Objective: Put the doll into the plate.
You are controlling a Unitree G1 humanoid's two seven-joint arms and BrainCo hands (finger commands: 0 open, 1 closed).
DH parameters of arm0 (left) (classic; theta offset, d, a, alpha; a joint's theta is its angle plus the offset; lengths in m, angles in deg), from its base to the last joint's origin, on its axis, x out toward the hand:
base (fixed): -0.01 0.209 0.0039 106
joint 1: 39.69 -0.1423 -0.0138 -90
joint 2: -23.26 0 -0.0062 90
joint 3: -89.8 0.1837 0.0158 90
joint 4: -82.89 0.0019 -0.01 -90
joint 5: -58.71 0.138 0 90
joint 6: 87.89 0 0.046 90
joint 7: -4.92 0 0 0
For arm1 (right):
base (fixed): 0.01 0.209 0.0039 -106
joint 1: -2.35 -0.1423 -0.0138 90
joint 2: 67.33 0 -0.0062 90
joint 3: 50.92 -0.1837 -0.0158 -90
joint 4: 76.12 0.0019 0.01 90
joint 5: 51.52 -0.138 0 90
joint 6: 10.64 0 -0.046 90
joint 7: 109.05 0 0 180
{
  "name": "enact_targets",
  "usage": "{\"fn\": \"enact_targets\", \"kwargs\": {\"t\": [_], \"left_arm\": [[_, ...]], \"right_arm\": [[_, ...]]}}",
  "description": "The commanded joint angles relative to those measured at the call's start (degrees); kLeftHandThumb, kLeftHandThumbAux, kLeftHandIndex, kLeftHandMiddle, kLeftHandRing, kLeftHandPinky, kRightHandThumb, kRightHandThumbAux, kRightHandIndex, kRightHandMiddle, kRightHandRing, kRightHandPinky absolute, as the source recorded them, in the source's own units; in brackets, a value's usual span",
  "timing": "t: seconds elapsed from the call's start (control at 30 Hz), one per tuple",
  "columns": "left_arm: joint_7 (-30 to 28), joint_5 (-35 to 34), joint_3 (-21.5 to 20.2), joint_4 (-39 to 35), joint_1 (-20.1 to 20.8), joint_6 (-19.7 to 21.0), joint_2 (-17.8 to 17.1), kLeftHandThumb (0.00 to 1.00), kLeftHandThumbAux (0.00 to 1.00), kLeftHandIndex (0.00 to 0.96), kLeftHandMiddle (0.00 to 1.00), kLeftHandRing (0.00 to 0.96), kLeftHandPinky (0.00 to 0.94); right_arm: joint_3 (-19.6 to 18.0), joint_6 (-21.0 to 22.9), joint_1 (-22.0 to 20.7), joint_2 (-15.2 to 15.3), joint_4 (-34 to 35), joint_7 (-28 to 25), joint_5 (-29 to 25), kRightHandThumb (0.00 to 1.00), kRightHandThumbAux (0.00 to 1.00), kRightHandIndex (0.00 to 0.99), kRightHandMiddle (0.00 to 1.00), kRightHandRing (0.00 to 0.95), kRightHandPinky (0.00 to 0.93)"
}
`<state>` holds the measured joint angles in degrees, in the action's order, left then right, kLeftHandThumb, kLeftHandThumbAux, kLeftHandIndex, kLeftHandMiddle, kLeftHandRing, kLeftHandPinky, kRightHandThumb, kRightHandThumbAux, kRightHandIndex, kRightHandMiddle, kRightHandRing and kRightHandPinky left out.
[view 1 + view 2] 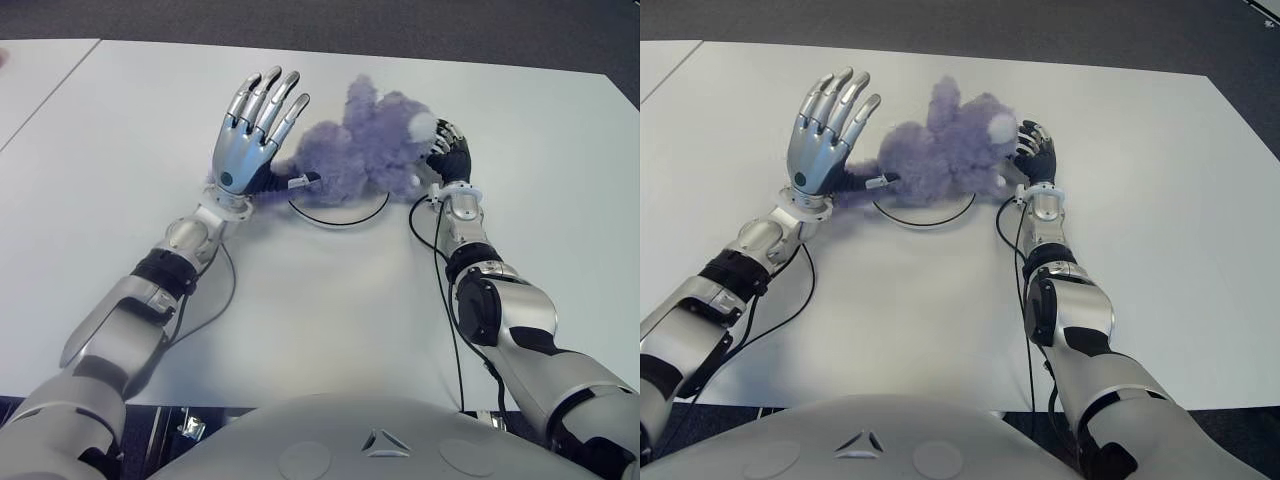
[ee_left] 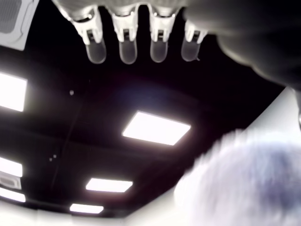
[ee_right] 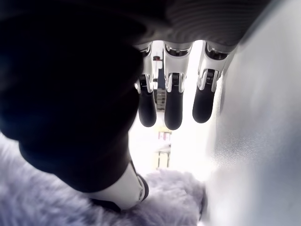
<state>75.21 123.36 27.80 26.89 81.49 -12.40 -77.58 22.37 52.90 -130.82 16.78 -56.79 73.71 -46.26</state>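
A fluffy purple doll (image 1: 365,150) with a white patch lies over a white plate, of which only the thin dark rim (image 1: 340,222) shows at the front. My left hand (image 1: 258,115) stands upright at the doll's left side. It is open, with its fingers (image 2: 127,49) spread and its thumb next to the fur. My right hand (image 1: 447,150) sits against the doll's right side. Its fingers (image 3: 171,108) are bent toward the doll (image 3: 56,207), and the thumb touches the fur. Most of the plate is hidden under the doll.
The white table (image 1: 330,310) stretches wide around the plate. A second white table (image 1: 30,80) adjoins it at the far left. Black cables (image 1: 445,300) trail from both wrists across the near part of the table. Dark floor (image 1: 400,25) lies past the far edge.
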Motion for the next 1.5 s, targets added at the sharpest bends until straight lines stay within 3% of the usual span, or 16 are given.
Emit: {"fn": "enact_targets", "kwargs": {"t": [0.03, 0.17, 0.23, 0.4, 0.73, 1.13, 1.33, 1.5], "left_arm": [[0.0, -1.2, 0.4, 2.6, 1.5, -2.6, -1.2, 0.000, 0.309, 0.000, 0.000, 0.000, 0.000], [-3.8, -4.2, -0.3, 2.5, 1.6, -7.0, -2.3, 0.000, 0.304, 0.000, 0.000, 0.000, 0.000], [-9.0, -8.8, -1.6, 0.7, 1.0, -12.1, -4.4, 0.000, 0.298, 0.000, 0.000, 0.000, 0.000], [-18.5, -17.0, -4.2, -3.7, -1.3, -18.9, -7.5, 0.000, 0.293, 0.000, 0.000, 0.000, 0.000], [-28.0, -23.5, -7.1, -4.8, -3.2, -23.3, -8.6, 0.000, 0.307, 0.000, 0.000, 0.000, 0.000], [-37.3, -27.4, -12.6, -9.3, -7.2, -22.3, -11.1, 0.017, 0.268, 0.000, 0.000, 0.000, 0.000], [-38.1, -32.9, -21.1, -13.6, -12.4, -28.5, -17.2, 0.005, 0.263, 0.000, 0.000, 0.000, 0.000], [-36.3, -34.9, -25.4, -12.5, -12.8, -33.5, -17.6, 0.000, 0.277, 0.000, 0.000, 0.000, 0.000]], "right_arm": [[0.7, 7.9, 11.4, -4.5, -7.9, 0.5, 0.6, 0.410, 0.949, 0.176, 0.217, 0.213, 0.234], [0.9, 7.9, 11.4, -4.5, -7.9, 0.6, 0.7, 0.409, 0.943, 0.170, 0.216, 0.211, 0.229], [1.1, 7.9, 11.4, -4.5, -7.9, 0.7, 0.8, 0.408, 0.941, 0.168, 0.215, 0.210, 0.227], [1.2, 8.1, 11.4, -4.5, -7.9, 0.8, 0.8, 0.411, 0.944, 0.169, 0.218, 0.210, 0.221], [1.3, 8.1, 11.3, -4.5, -7.9, 1.2, 0.7, 0.475, 0.951, 0.165, 0.231, 0.216, 0.205], [1.6, 8.3, 11.3, -4.5, -7.9, 1.3, 0.9, 0.539, 0.959, 0.148, 0.225, 0.210, 0.206], [1.8, 8.3, 11.3, -4.5, -7.9, 1.4, 0.9, 0.601, 0.953, 0.147, 0.226, 0.210, 0.204], [1.9, 8.2, 11.3, -4.5, -7.9, 1.6, 0.7, 0.635, 0.950, 0.148, 0.223, 0.209, 0.207]]}}
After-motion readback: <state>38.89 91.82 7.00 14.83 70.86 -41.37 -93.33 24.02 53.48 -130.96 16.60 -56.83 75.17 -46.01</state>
